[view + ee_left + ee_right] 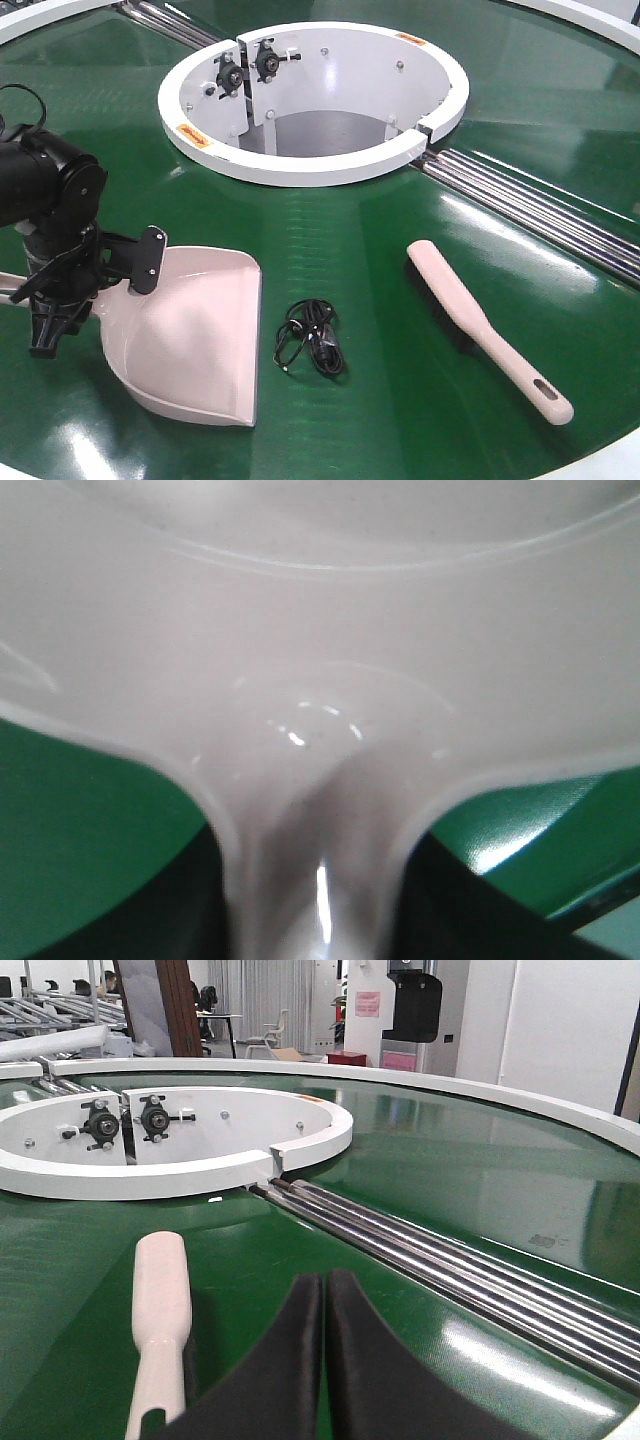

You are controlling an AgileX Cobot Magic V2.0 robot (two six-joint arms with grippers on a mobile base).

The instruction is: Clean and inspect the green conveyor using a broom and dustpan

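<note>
The beige-pink dustpan lies at the left on the green conveyor, its flat lip toward the right. My left gripper is shut on its handle where the handle joins the pan. In the left wrist view the dustpan fills the frame, and the handle runs between the dark fingers of my left gripper. The broom lies free at the right, slotted handle end nearest. In the right wrist view my right gripper hovers shut and empty just right of the broom.
A coiled black cable lies on the belt between dustpan and broom. The white hub ring opens at the middle back. Steel roller strips run from the ring to the right. The white outer rim curves beyond.
</note>
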